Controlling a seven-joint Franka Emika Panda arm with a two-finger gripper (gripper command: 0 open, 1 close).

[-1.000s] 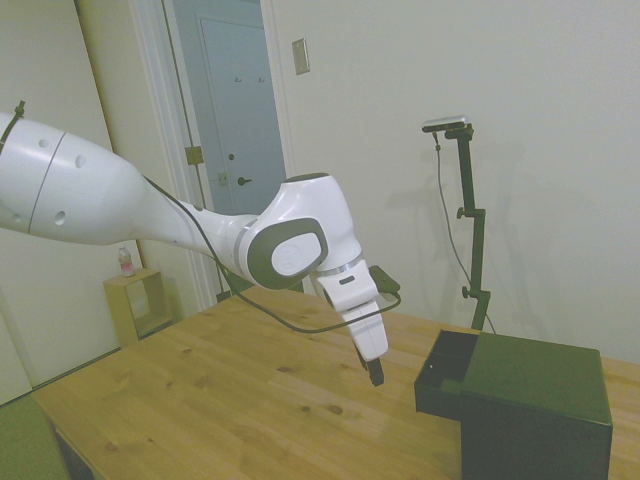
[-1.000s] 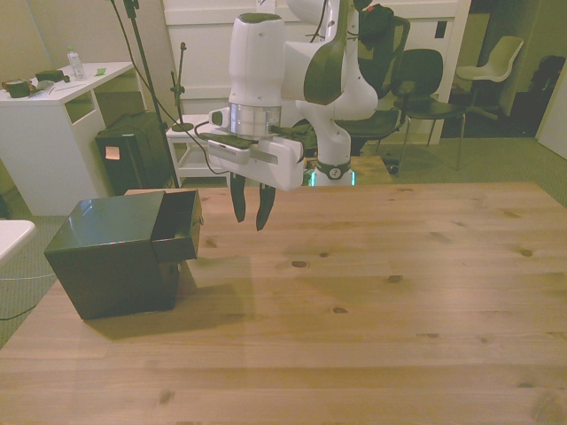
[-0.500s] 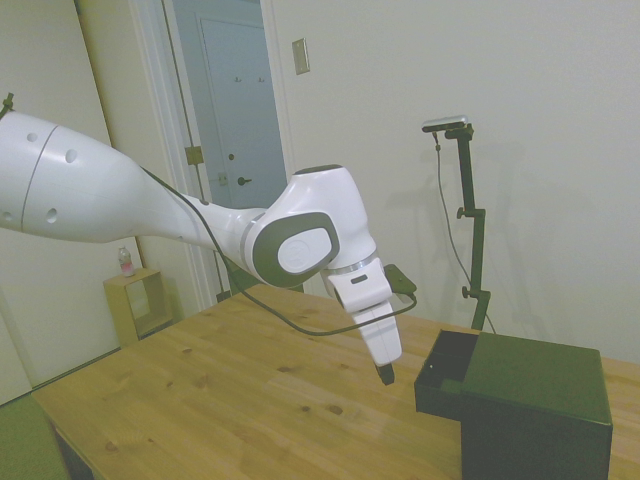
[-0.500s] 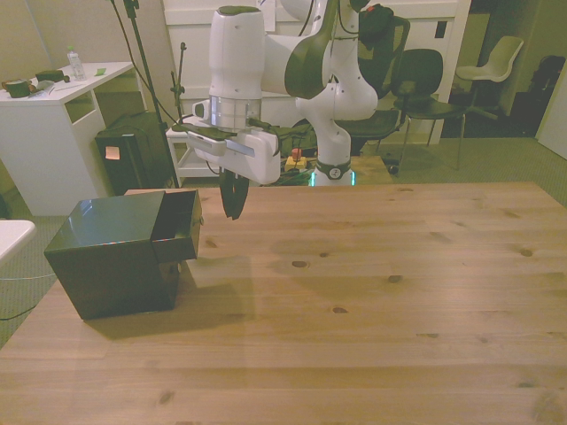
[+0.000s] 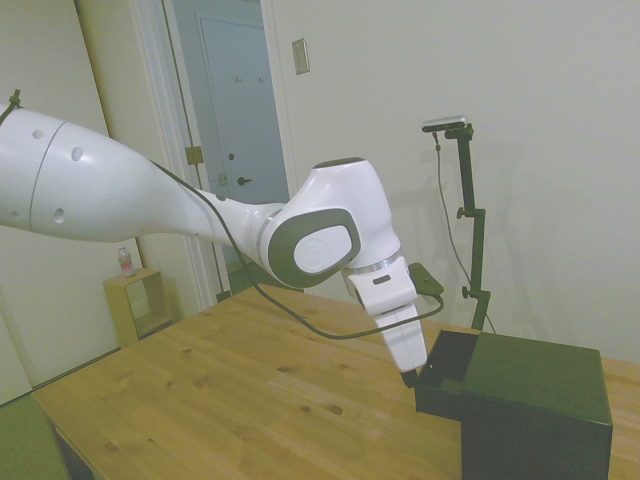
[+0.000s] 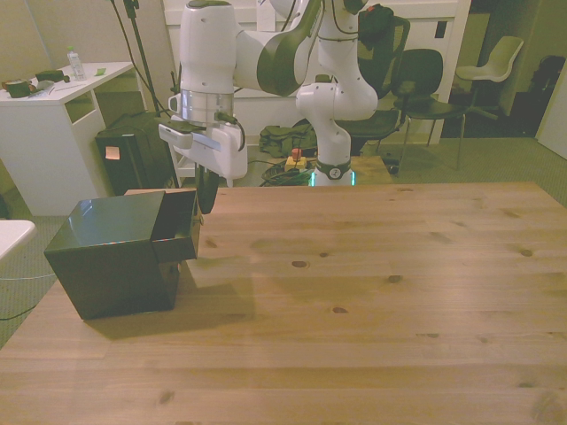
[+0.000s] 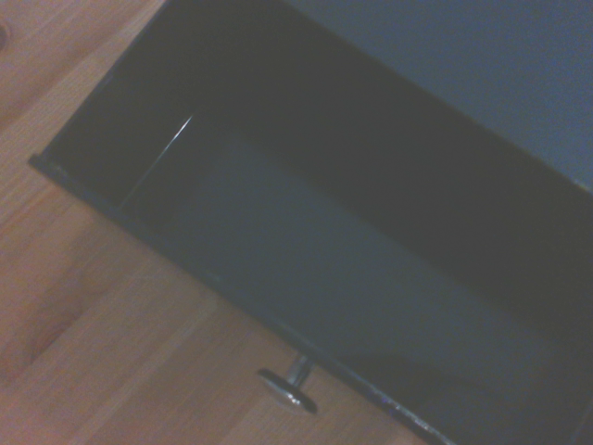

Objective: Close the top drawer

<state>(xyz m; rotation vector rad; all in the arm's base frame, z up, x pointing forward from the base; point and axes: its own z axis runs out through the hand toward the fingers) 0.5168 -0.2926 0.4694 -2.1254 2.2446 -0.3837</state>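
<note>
The top drawer (image 6: 183,232) stands pulled out of the small black cabinet (image 6: 106,257), toward the front view's right. Its inside (image 7: 306,232) is dark and bare, and a small metal knob (image 7: 289,387) sticks out of its front. My gripper (image 6: 205,202) points down just beyond the drawer's far front corner, at about the height of its rim. In the side view the gripper (image 5: 408,378) hangs right beside the drawer's front edge (image 5: 428,388). Whether it touches the drawer I cannot tell.
The cabinet sits at the wooden table's (image 6: 354,301) edge on the front view's left. Behind the table stand a white desk (image 6: 44,133), black chairs (image 6: 416,84) and a black box on the floor (image 6: 128,155).
The arm has swung toward the cabinet, carrying the gripper a short way to the drawer's front corner. The wrist has turned on the way. The drawer has not moved.
</note>
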